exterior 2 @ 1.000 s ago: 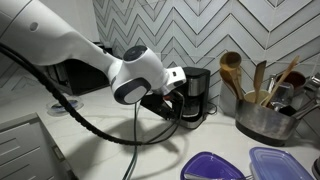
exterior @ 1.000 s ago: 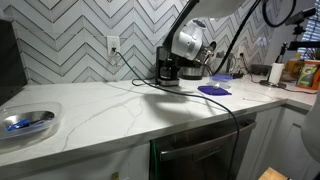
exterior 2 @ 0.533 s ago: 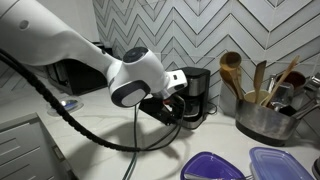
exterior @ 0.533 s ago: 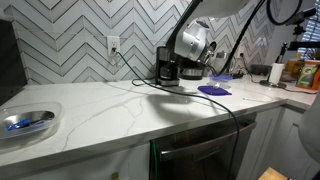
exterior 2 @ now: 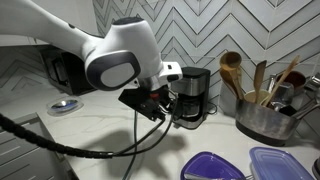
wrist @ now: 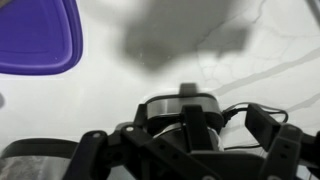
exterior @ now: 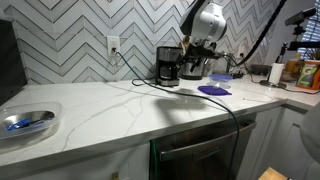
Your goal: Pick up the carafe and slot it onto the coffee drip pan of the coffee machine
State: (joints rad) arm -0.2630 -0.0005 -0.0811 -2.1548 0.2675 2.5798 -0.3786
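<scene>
The black coffee machine (exterior: 167, 65) stands by the chevron-tiled wall; it also shows in an exterior view (exterior 2: 193, 88) and, from above, in the wrist view (wrist: 183, 104). The clear-glass carafe (exterior 2: 188, 110) sits inside it on the coffee drip pan, which is hidden beneath it. In the wrist view the carafe's black handle (wrist: 196, 128) points toward me. My gripper (wrist: 178, 138) is open, its fingers spread well apart on either side of the handle without touching it. In both exterior views the gripper (exterior: 195, 62) (exterior 2: 157, 99) hovers just in front of the machine.
A flat purple lid (exterior: 213, 89) (exterior 2: 210, 165) (wrist: 35, 35) lies on the white counter. A metal canister of wooden utensils (exterior 2: 262, 118) stands beside the machine. A clear plastic tub (exterior: 25, 121) sits at the counter's far end. A black cable crosses the counter.
The wrist has moved and turned in front of the coffee machine. The carafe stays in the machine, not held.
</scene>
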